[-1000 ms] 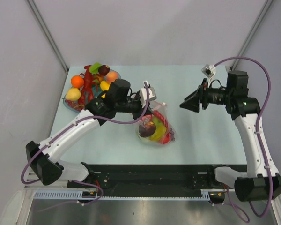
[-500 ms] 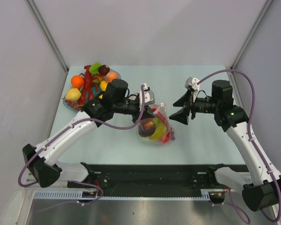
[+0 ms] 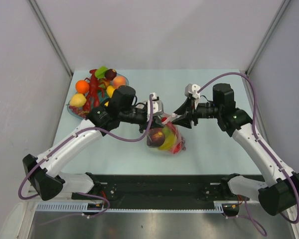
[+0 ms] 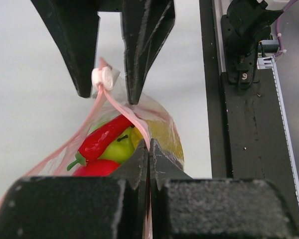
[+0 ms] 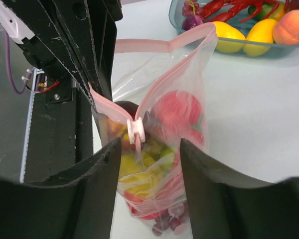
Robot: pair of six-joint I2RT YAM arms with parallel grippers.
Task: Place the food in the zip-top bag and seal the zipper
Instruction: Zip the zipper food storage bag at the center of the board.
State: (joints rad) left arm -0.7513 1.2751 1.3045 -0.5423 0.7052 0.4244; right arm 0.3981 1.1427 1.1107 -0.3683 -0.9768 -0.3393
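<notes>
The zip-top bag (image 3: 165, 138) hangs over the table with food inside: a red chilli (image 4: 103, 137), a green piece (image 4: 117, 150), yellow pieces (image 5: 134, 172) and purple grapes (image 5: 164, 225). My left gripper (image 3: 158, 114) is shut on the pink zipper strip (image 4: 145, 134) along one side of the bag's mouth and holds the bag up. The mouth gapes open (image 5: 159, 74). My right gripper (image 3: 182, 119) is open, its fingers either side of the white slider (image 5: 136, 130) without touching it. The slider also shows in the left wrist view (image 4: 101, 78).
A blue-rimmed dish (image 3: 75, 112) at the table's back left holds an orange, a lemon, a red lobster, a peach and other toy food; it also shows in the right wrist view (image 5: 249, 49). The black base rail (image 3: 159, 186) runs along the near edge.
My right arm has swung left from the right side of the table to the bag, its open jaws now around the slider. My left gripper kept its hold, barely moving.
</notes>
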